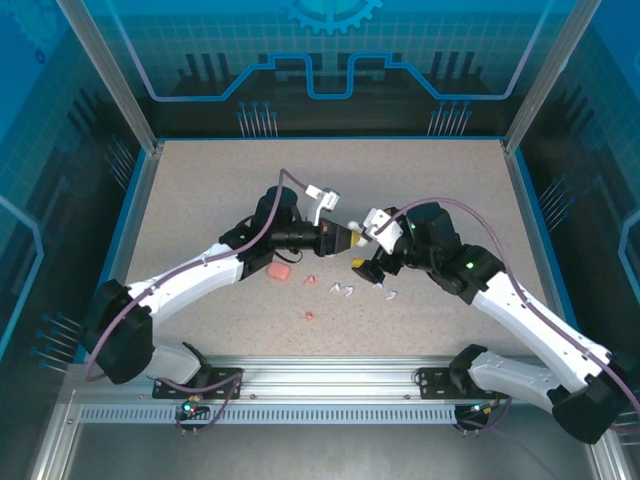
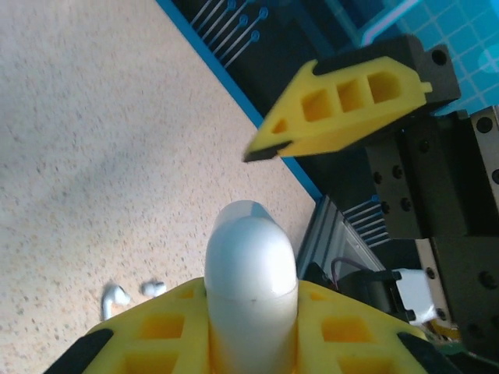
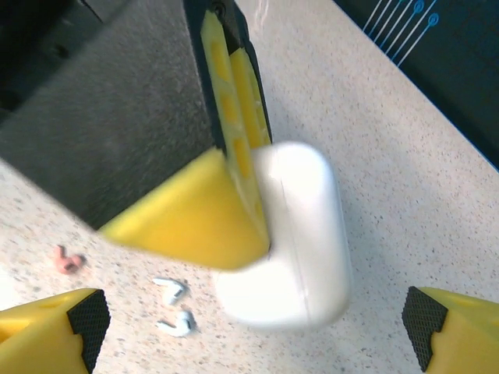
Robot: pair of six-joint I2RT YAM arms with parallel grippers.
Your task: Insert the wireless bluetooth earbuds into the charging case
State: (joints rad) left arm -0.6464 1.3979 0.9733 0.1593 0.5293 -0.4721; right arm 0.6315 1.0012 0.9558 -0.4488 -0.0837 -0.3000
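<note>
A white charging case (image 2: pixel 250 265) with its lid closed is held above the table, and my left gripper (image 2: pixel 251 308) is shut on it between the yellow fingers (image 2: pixel 168 327). In the right wrist view the same case (image 3: pixel 300 234) hangs just ahead of my right gripper (image 3: pixel 249 335), whose jaws stand wide open on either side without touching it. From above, the left gripper (image 1: pixel 352 240) and right gripper (image 1: pixel 368 266) meet at the table's middle. White earbuds (image 1: pixel 343 291) lie on the table below them, with another (image 1: pixel 392 295) to the right. Pinkish earbuds (image 1: pixel 310 279) (image 1: pixel 309 317) lie nearby.
A small pink case (image 1: pixel 279 271) lies on the table beside the left forearm. Two white earbuds (image 3: pixel 175 308) and a pink one (image 3: pixel 66 259) show under the held case. Blue walls and a metal rail (image 1: pixel 330 375) border the speckled tabletop (image 1: pixel 200 200).
</note>
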